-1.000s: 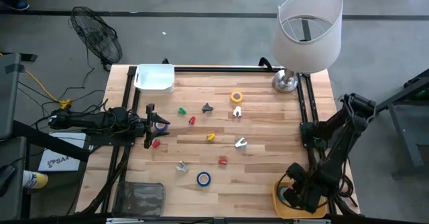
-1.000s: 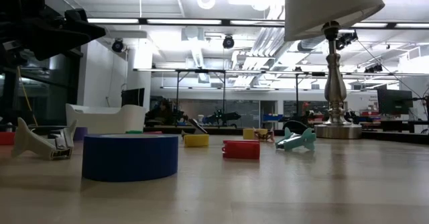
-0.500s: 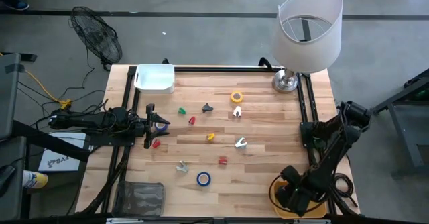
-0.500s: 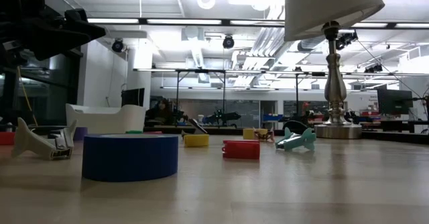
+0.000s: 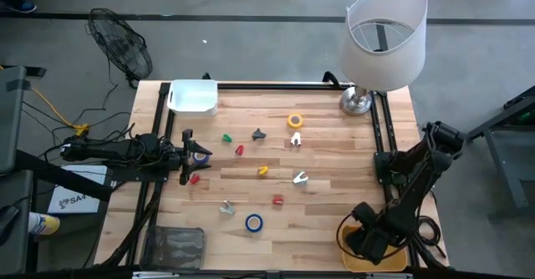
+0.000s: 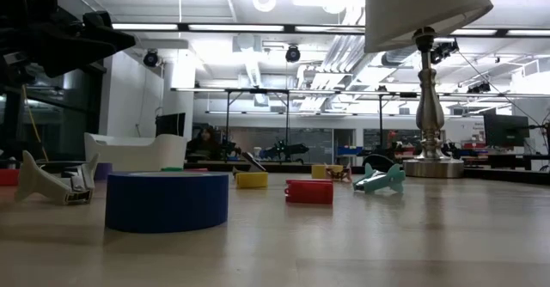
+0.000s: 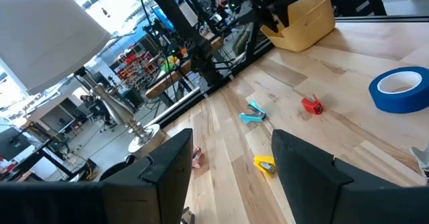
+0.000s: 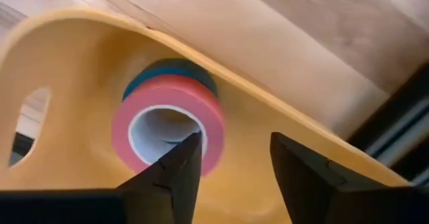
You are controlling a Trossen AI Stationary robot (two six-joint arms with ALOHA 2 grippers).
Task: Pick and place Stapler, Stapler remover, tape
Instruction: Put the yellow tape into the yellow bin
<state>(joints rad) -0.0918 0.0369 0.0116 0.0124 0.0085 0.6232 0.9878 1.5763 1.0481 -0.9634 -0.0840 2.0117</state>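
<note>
My right gripper (image 8: 231, 158) is open, hanging over the yellow bin (image 8: 80, 63) at the table's near right corner (image 5: 347, 247). In the bin a pink tape roll (image 8: 167, 96) lies flat on a blue-green roll (image 8: 171, 68); one fingertip shows in front of its hole. A blue tape roll (image 5: 253, 223) lies flat near the front edge. Small staplers, red (image 5: 277, 200) and yellow (image 5: 262, 171), and staple removers (image 5: 226, 207) (image 5: 300, 177) lie scattered on the wood. My left gripper (image 7: 231, 158) stands open at the left edge (image 5: 189, 155), with nothing between its fingers.
A lamp (image 5: 380, 37) stands at the far right corner, a white bin (image 5: 194, 96) at the far left, and a dark mesh tray (image 5: 175, 246) at the near left. A yellow tape roll (image 5: 295, 121) and small coloured pieces (image 5: 226, 138) lie toward the far side.
My right arm has shifted a little over the yellow bin, first toward the near edge, then back. My left arm and the things on the table have kept still.
</note>
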